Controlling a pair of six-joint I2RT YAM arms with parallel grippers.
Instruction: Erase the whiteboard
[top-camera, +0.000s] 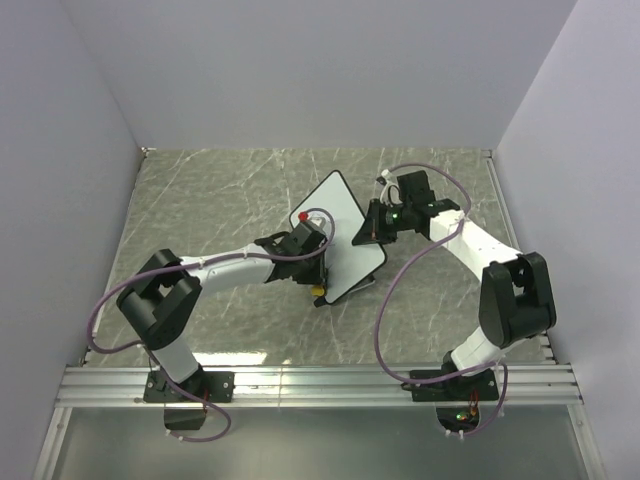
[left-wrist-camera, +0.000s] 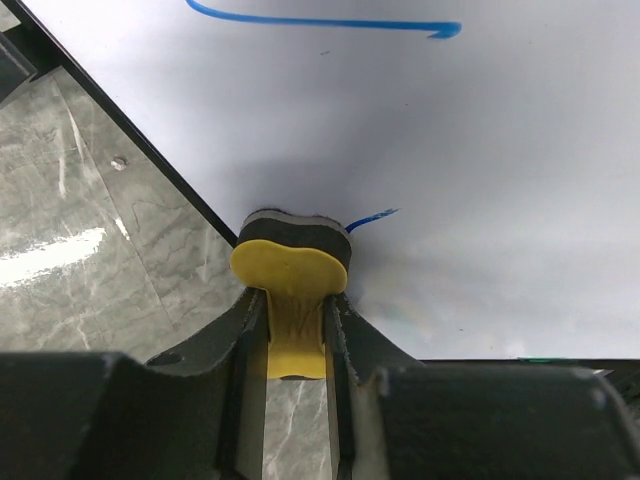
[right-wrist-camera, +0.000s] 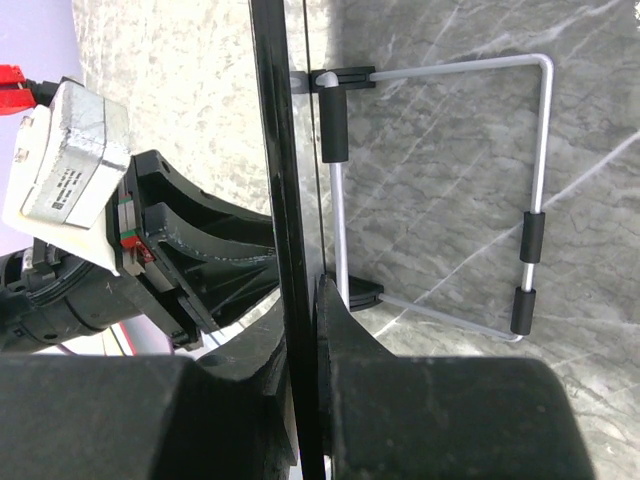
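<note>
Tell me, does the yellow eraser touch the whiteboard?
Touching. The left wrist view shows the eraser, held by the left gripper, with its dark pad pressed flat on the whiteboard.

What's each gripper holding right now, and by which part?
The left gripper pinches the yellow eraser by its narrow stem, its pad against the whiteboard. The right gripper clamps the whiteboard's black rim.

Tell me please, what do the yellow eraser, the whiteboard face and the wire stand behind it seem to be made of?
Yellow eraser: likely moulded plastic, matte, with a dark felt-like pad at its tip. Whiteboard face: smooth, glossy coated sheet; it shows soft reflections. Stand: thin bent metal wire, silvery, with black sleeves, probably rubber.
</note>
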